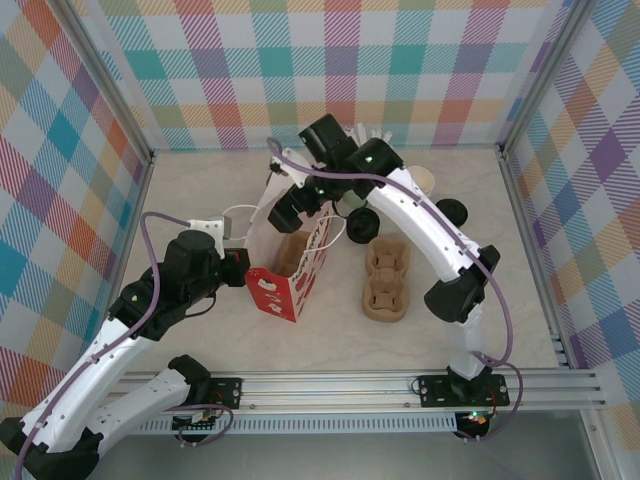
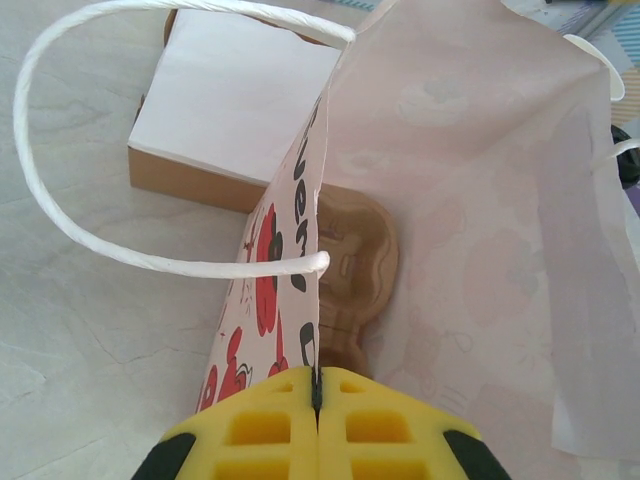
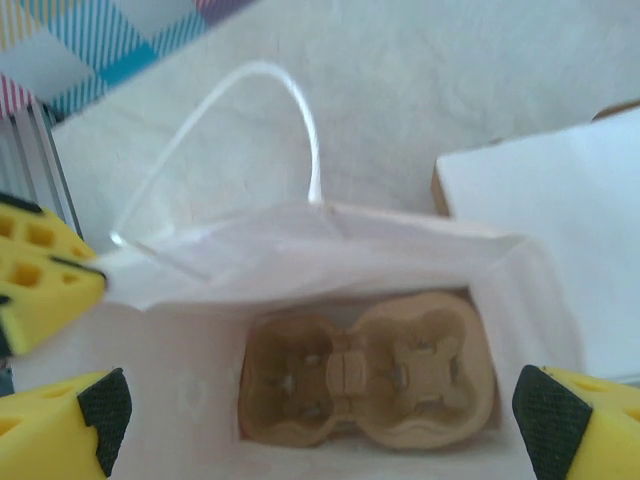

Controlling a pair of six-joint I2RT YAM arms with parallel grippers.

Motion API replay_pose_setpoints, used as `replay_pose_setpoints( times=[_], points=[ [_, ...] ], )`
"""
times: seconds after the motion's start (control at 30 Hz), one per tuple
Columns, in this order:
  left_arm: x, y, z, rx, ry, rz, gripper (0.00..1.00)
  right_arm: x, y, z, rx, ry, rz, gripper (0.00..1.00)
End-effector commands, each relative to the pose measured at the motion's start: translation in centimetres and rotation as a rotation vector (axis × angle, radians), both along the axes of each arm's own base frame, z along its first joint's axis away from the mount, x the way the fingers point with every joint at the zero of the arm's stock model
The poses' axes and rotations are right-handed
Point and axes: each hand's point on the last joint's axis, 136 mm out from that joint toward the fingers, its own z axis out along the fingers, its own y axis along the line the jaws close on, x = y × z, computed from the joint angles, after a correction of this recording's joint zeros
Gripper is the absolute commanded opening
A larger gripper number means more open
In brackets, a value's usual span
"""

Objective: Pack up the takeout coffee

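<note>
A white paper bag with red print stands open at the table's middle. My left gripper is shut on the bag's left rim and holds it open. A brown cup carrier lies on the bag's floor. My right gripper hangs open right over the bag's mouth, with nothing between its fingers. In the top view the right gripper is above the bag's far end. A round black lid shows right of the bag; I cannot tell whether it sits on the takeout coffee.
A brown box topped with white napkins sits just beyond the bag. A stack of spare carriers lies to the bag's right. Another black lid and a cream disc are behind the right arm. The bag's handle loops leftward.
</note>
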Motion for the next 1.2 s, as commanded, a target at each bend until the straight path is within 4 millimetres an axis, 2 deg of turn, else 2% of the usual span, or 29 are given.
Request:
replay_pose_setpoints(
  times=[0.0,0.17,0.37,0.57,0.73,0.87,1.0,1.17],
  points=[
    [-0.2,-0.6,-0.4,-0.011,0.027,-0.017,0.01,0.1,-0.2,6.9,0.186,-0.1,-0.039,1.0],
    [-0.1,-0.3,-0.4,0.001,0.026,-0.001,0.05,0.6,-2.4,10.4,0.231,-0.188,-0.149,1.0],
    [-0.1,0.0,0.1,-0.003,0.017,0.013,0.15,0.9,-6.4,12.4,0.248,-0.219,-0.28,1.0],
    [-0.2,-0.1,1.4,0.002,0.007,-0.003,0.39,0.6,-11.4,13.0,0.267,-0.281,-0.427,1.0],
    [-0.2,0.1,3.8,0.003,-0.025,-0.007,0.55,0.1,-17.0,11.7,0.245,-0.278,-0.596,1.0],
    [-0.1,0.1,5.4,0.004,-0.037,-0.009,0.64,-0.7,-20.9,10.1,0.236,-0.229,-0.71,1.0],
    [0.2,0.4,6.9,0.035,-0.035,0.005,0.72,-1.7,-24.4,6.8,0.172,-0.157,-0.818,1.0],
    [1.3,0.5,7.8,0.099,-0.014,0.006,0.79,-2.8,-27.6,2.0,0.087,-0.063,-0.901,1.0]
  ],
)
